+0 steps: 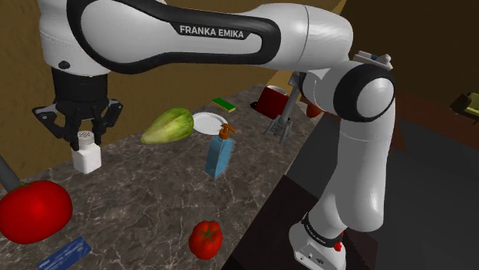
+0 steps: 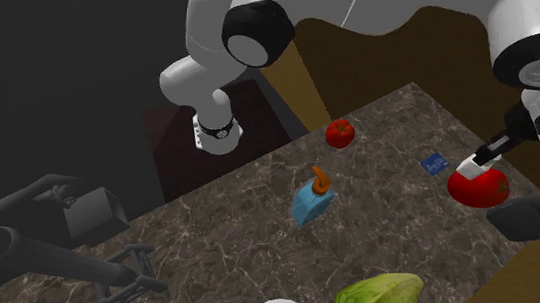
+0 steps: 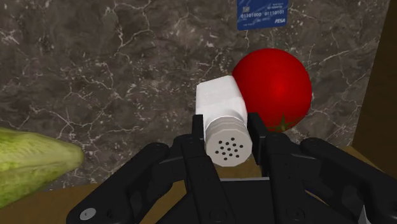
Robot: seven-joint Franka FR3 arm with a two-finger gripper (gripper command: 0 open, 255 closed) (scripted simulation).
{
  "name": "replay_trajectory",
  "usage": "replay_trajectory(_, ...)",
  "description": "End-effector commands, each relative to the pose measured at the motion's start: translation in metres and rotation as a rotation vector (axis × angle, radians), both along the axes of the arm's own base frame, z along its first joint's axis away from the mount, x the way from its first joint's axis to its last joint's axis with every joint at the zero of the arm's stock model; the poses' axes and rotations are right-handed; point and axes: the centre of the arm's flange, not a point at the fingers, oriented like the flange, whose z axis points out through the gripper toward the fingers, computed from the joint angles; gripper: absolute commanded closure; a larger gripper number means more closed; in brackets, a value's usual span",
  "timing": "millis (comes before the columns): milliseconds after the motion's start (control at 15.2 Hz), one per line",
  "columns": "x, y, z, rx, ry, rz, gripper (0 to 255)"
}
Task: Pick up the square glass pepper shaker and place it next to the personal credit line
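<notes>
Pepper shaker [image 1: 86,156], white square body under a round perforated cap, upright toward the shoulder view's left above the dark marbled countertop [image 1: 146,192]. Directly beneath the black two-finger gripper [image 1: 79,126], fingers reaching down either side of the cap. Top-down grasp, presumably to keep the body vertical and the holes upward. Base clearly off the stone. Large red tomato [image 1: 32,211] nearer the camera, small blue credit card [image 1: 65,255] nearer again. Tomato roughly between shaker and card, hence a likely up-and-over route.

Second exterior view: shaker [image 2: 470,171] at the right, under the gripper [image 2: 480,159], overlapping the tomato's [image 2: 481,187] upper edge from this angle. Card [image 2: 435,164] near the tomato, toward this view's left. Blue soap bottle with orange pump [image 2: 311,201] well apart, no obstacle.

Wrist view: cap seen end-on, gripper [image 3: 227,137] pinching it, both fingers against its sides. Shaker body [image 3: 221,105] just beside the tomato [image 3: 273,86], card [image 3: 262,14] beyond. Bare stone [image 3: 95,63] beside the card, fit for set-down. Judged stage: grasp made, carry begun. Main risk: clipping the tomato in transit.
</notes>
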Motion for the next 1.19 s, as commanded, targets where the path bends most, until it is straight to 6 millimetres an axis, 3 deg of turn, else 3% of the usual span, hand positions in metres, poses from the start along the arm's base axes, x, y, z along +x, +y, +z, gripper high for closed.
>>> replay_trajectory(0,0.021,0.028,-0.001,-0.002,0.000,-0.003,255)
replay_trajectory(1122,0.021,0.028,-0.090,-0.002,0.000,-0.003,255)
